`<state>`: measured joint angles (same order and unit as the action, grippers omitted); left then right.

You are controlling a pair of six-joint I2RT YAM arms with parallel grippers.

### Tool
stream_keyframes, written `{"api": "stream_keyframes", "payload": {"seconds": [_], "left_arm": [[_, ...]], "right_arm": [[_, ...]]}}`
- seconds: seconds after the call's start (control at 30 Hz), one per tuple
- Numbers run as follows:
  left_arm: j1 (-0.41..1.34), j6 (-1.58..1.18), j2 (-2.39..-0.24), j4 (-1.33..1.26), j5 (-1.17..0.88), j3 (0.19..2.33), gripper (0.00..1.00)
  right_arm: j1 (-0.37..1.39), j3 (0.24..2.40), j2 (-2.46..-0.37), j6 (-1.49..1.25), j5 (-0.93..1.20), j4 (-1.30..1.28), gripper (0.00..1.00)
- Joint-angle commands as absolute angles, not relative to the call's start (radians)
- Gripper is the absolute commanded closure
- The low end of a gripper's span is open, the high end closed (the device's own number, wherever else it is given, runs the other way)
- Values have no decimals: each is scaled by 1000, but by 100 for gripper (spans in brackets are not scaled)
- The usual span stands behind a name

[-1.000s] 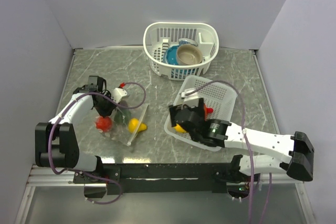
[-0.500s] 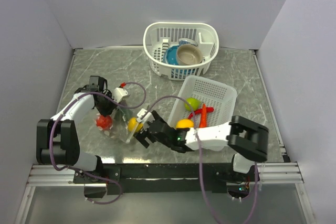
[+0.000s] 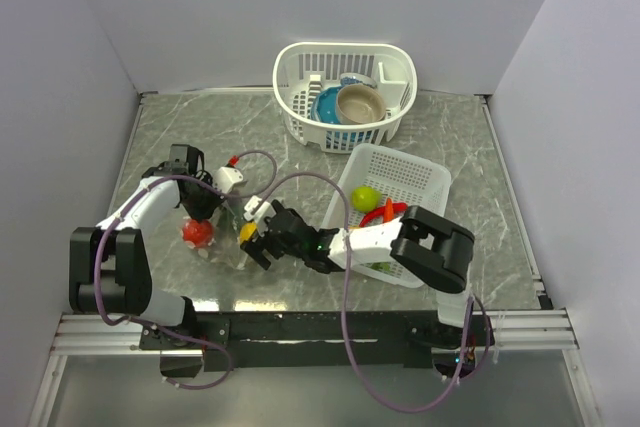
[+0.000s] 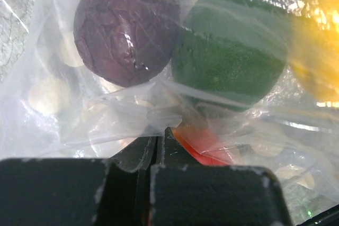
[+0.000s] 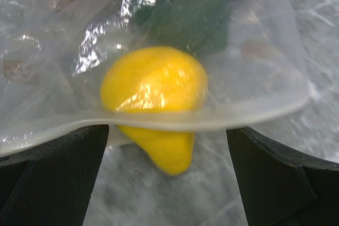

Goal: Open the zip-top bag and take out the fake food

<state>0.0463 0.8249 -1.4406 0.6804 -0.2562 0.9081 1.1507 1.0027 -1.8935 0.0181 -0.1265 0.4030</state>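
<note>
My right gripper (image 5: pixel 167 154) stands spread wide, its matte black fingers (image 5: pixel 53 173) on either side of a glossy yellow pear-shaped plastic fruit (image 5: pixel 153 86) and gripping nothing. The fruit pokes from the mouth of the clear, crinkled zip-top bag (image 5: pixel 254 78), which lies on the grey marbled table (image 3: pixel 460 137). My left gripper (image 4: pixel 159 149) is pinched closed on a fold of bag film. Behind that fold sit a dull maroon ball (image 4: pixel 124 30) and a pebbled green fruit (image 4: pixel 228 62). Farther off, a white lattice basket (image 3: pixel 420 172) holds a lime-green fruit (image 3: pixel 365 197).

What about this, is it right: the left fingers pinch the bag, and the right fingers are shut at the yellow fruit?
No. The right wrist view shows the right fingers open wide, one on each side of the yellow fruit. The left fingers do pinch the bag.
</note>
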Motion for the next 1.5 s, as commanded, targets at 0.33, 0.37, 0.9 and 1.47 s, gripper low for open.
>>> {"api": "stream_keyframes", "payload": {"seconds": [0.33,0.37,0.9,1.47], "left_arm": [[55,845,-1439,690,-253,922,99],[55,845,-1434,689,-250,923,99],[54,847,-1424,661,-224,897,99],[75,776,-1327,871,-455,1138,99]], "right_arm": [[1143,984,-1892,-74,-29,514,38],[1143,964,-1870,-78,-41,528,47],[1152,859,-1304,-132,-333,30,70],[1120,871,-1267,-1271,-1150,-998,0]]}}
